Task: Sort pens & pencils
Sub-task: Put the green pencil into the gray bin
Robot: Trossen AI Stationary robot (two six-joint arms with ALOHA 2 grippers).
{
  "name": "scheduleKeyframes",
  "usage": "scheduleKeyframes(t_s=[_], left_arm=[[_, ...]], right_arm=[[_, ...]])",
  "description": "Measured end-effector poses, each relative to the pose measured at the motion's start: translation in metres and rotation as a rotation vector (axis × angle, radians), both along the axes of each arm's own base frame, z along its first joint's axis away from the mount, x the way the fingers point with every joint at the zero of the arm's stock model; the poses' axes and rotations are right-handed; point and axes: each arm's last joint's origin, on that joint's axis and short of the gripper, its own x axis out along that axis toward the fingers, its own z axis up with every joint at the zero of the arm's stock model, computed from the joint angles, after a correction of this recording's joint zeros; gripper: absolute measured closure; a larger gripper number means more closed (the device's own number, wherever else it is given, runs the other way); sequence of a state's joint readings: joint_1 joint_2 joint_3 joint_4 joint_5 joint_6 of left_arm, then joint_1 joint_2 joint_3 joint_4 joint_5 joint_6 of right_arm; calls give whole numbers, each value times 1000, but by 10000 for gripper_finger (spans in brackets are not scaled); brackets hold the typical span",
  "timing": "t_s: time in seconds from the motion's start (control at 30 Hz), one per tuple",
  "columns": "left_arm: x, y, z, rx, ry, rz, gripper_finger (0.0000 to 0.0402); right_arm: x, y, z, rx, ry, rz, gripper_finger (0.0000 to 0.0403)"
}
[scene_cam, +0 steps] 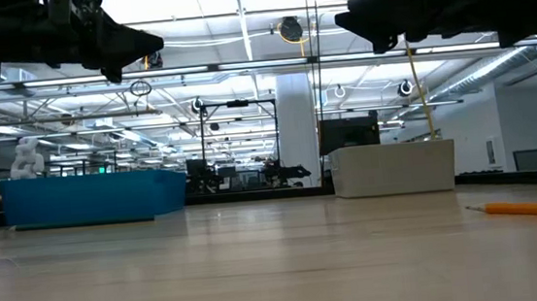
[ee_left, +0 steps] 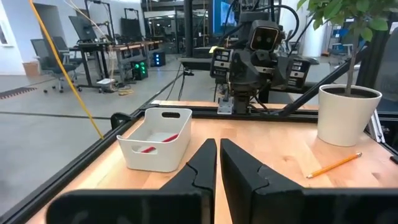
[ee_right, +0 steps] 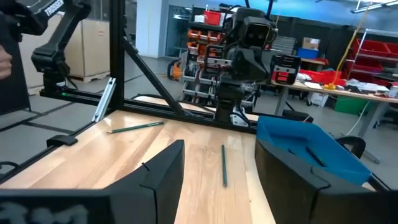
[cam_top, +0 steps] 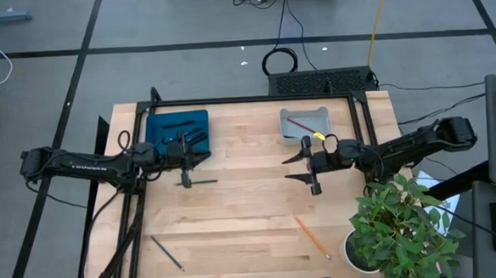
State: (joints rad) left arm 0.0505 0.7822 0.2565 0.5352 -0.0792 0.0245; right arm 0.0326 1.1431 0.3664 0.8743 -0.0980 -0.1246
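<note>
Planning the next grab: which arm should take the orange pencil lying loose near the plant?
Probably the right. Its gripper hangs open, fingers apart, on the orange pencil's side, by the white bin. The left gripper is shut, far across by the blue bin.

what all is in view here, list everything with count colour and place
blue tray: one, blue, back left of the table, dark pens lying inside, count unclear
white bin: one, pale grey-white, back right, a red pencil in it
dark pencil: one, on the table in front of the blue tray
grey-green pencil: one, front left of the table
orange pencil: one, front right, near the plant
potted plant: one, green in a white pot, front right corner
left gripper: above the blue tray's front edge, jaws nearly shut, empty
right gripper: in front of the white bin, jaws partly open, empty
</note>
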Motion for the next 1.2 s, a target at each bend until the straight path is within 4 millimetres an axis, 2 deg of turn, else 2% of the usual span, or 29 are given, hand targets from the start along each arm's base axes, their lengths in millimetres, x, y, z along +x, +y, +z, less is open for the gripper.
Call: scheduleKeyframes(t_s=[0.17,0.33,0.47,0.57,0.67,0.77,0.87,1.0,1.2], left_arm=[[0,-3,-4,-29,43,-15,367],[9,-12,4,-40,216,16,312],[14,-18,9,-56,586,120,253],[10,-22,12,-151,922,179,220],[4,-28,7,-285,1243,231,202],[-3,-31,-3,-330,1462,306,198],[-1,-32,-15,-314,1536,334,197],[9,-33,-32,-258,1553,277,197],[14,-34,-55,-148,1618,176,197]], right_arm=[[0,0,0,0,2,-2,218],[0,-1,0,1,-5,-3,218],[0,-1,1,1,-13,-3,218],[0,-1,1,1,-14,-4,218],[0,-1,1,1,-15,-4,218],[0,-1,2,1,-17,-3,218],[0,-1,2,1,-19,-3,218],[0,-1,2,5,-19,-3,218],[0,-1,2,9,-18,-3,218]])
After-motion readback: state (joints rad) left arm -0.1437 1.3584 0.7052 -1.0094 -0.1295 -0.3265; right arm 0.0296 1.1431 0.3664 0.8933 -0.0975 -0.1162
